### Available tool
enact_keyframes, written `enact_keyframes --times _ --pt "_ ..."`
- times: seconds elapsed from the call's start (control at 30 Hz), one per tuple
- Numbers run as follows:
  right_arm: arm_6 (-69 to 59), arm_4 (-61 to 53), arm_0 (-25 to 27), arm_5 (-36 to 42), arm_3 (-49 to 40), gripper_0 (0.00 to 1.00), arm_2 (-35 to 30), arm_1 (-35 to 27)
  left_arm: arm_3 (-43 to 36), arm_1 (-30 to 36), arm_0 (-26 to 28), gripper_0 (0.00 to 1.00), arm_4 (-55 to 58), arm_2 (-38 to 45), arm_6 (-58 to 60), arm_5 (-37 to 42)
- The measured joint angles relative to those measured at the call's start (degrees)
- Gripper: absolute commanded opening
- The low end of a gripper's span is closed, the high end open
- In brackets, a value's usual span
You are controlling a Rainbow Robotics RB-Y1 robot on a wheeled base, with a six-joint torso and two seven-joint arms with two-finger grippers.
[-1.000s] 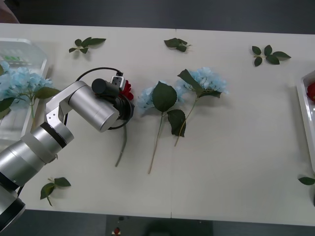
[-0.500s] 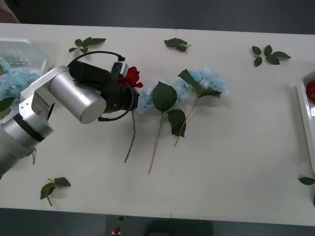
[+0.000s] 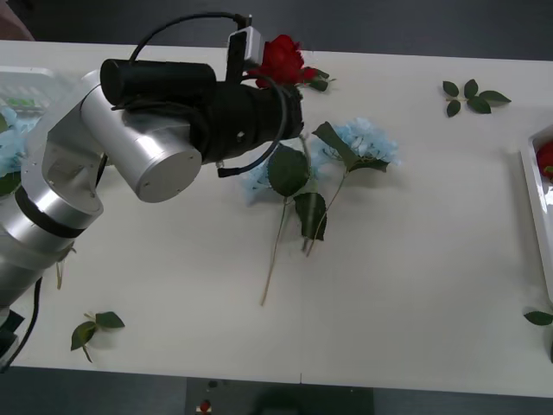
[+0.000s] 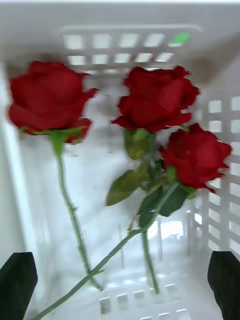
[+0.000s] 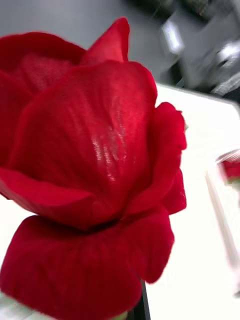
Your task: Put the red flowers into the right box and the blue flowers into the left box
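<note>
Above the table's (image 3: 415, 285) middle, toward its far edge, the left pincer (image 3: 289, 108) grips a red rose (image 3: 282, 59), its stem mostly hidden. Two blue flowers (image 3: 367, 140) lie beneath. Judged step: carrying it toward the right box (image 3: 537, 194), cut off at the right edge, where the right pincer (image 4: 120, 280) hovers spread wide over three roses (image 4: 157, 97).

Left arm (image 3: 130, 164): silver links, black wrist, reaching forward and rightward above the table's middle; gripper end hidden behind the wrist, cable looped over it. Right gripper (image 4: 120, 280): 2 black fingertips (image 4: 17, 282) at the frame corners, spread wide apart, nothing between them.
</note>
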Motion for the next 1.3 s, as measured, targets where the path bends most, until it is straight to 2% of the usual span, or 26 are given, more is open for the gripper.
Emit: enact_keyframes --times 0.1,0.3,0.63,0.8,1.03,1.3 --pt "6.27 -4.26 -0.11 3.70 -1.58 1.00 -2.23 0.00 -0.04 -4.11 -0.57 0.00 -1.86 0.03 -0.18 -2.84" --pt "12.94 -16.61 -1.23 9.44 -1.62 1.00 -5.57 0.00 -0.24 -11.39 -0.56 0.00 -6.64 0.05 -0.29 -3.01" --pt "22.73 -36.30 -3.03 16.40 -1.63 1.00 -5.74 0.00 -0.28 -21.60 -0.56 0.00 -15.17 0.05 -0.17 -3.01" --pt "22.82 -45.75 -3.25 19.66 -1.63 1.00 -5.74 0.00 -0.28 -23.95 -0.56 0.00 -19.28 0.05 1.31 -6.45" --pt "18.13 -59.75 -3.25 20.91 -1.63 1.00 -3.84 0.00 -0.27 -24.82 -0.56 0.00 -28.49 -1.13 12.78 -9.55" --pt "10.24 -67.31 -4.51 22.25 -1.63 1.00 -3.39 3.59 -0.27 -24.82 -0.47 0.00 -31.63 -2.51 12.90 -9.68"
